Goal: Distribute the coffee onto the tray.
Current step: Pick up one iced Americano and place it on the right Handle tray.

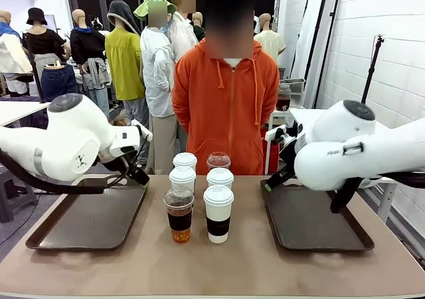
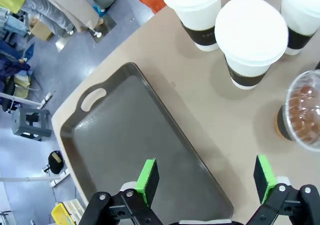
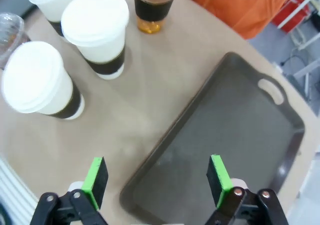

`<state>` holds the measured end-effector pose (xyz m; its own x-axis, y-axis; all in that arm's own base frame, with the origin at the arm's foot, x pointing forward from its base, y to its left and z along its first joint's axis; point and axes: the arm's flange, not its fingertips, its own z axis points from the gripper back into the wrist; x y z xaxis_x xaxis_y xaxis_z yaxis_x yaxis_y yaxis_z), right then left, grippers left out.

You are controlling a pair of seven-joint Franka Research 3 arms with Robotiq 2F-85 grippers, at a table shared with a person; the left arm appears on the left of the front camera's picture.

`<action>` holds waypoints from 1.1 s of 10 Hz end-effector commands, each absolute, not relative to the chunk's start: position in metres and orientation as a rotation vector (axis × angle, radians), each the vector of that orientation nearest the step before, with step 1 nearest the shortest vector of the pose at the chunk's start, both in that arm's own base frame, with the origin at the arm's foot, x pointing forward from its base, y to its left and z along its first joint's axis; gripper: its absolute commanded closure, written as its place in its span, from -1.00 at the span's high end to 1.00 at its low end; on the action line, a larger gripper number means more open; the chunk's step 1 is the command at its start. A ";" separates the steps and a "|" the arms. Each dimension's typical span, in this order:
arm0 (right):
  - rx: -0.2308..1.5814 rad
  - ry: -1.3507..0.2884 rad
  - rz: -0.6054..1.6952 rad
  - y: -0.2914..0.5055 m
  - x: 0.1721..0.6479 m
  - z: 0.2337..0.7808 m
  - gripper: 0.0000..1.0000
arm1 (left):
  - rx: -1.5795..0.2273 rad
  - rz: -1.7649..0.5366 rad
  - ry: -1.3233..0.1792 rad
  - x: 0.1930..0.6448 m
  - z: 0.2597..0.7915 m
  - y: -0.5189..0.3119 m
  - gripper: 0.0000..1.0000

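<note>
Six cups of coffee stand in two columns at the table's middle. Four are white cups (image 1: 218, 212) with lids and black sleeves; two are clear cups (image 1: 178, 214) of brown drink. A dark tray (image 1: 86, 220) lies left of them and a second tray (image 1: 315, 222) lies right. My left gripper (image 1: 141, 178) hovers open over the left tray's inner far corner; in its wrist view the left gripper (image 2: 206, 179) straddles the tray (image 2: 125, 145) edge, with white cups (image 2: 250, 35) ahead. My right gripper (image 1: 268, 187) hangs open over the right tray (image 3: 235, 135), with nothing between the fingers of the gripper (image 3: 157, 180).
A person in an orange hoodie (image 1: 226, 106) stands at the table's far side, right behind the cups, with hands behind the back. Bare tabletop (image 1: 212, 266) stretches in front of the cups and trays.
</note>
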<state>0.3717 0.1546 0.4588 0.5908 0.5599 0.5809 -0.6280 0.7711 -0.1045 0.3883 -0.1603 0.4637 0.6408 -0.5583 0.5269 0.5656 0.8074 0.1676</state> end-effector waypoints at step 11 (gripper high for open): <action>0.279 -0.764 0.889 0.122 0.349 0.533 1.00 | -0.158 -0.722 -0.712 0.361 0.529 -0.139 1.00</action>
<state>0.3501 0.1321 0.5314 0.4592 0.6069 0.6487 -0.7343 0.6703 -0.1073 0.3676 -0.1503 0.5319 0.5782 -0.5512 0.6015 0.6011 0.7863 0.1427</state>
